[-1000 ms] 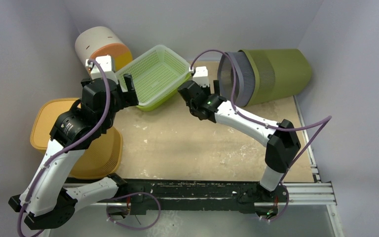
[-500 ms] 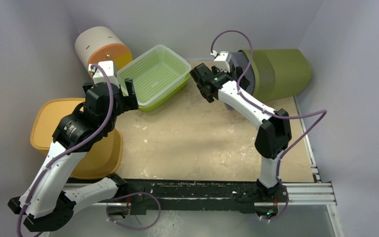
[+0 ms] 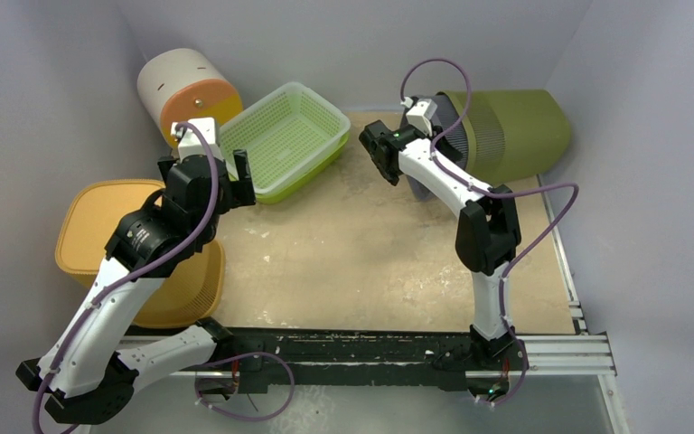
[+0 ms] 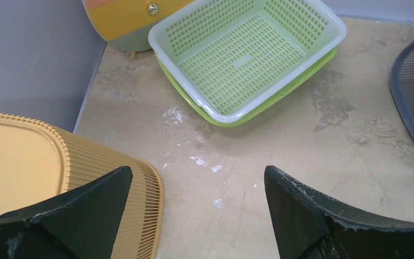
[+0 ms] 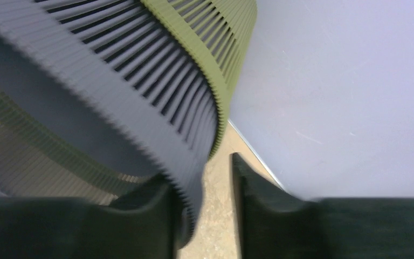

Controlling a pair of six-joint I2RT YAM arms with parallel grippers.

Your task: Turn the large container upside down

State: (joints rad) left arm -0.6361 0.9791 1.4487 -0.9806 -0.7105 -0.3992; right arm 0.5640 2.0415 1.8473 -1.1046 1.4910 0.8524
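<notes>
On the table (image 3: 352, 262), one large container (image 3: 515, 131), right tool (image 5: 199, 174) apart astride its rim (image 5: 140, 145), left tool (image 4: 197, 178) apart.

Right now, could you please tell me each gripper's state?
Left gripper: open, empty.
Right gripper: astride grey ribbed rim of olive slatted bin; grip cannot be told.

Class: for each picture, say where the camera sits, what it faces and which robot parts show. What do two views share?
Top: above and behind, facing down on the table; both arms show.
Left wrist: on the left arm, facing the green basket; open left gripper below.
Right wrist: at the bin's grey rim; right gripper straddles it.
Shared: top and left wrist show the green basket.
</notes>
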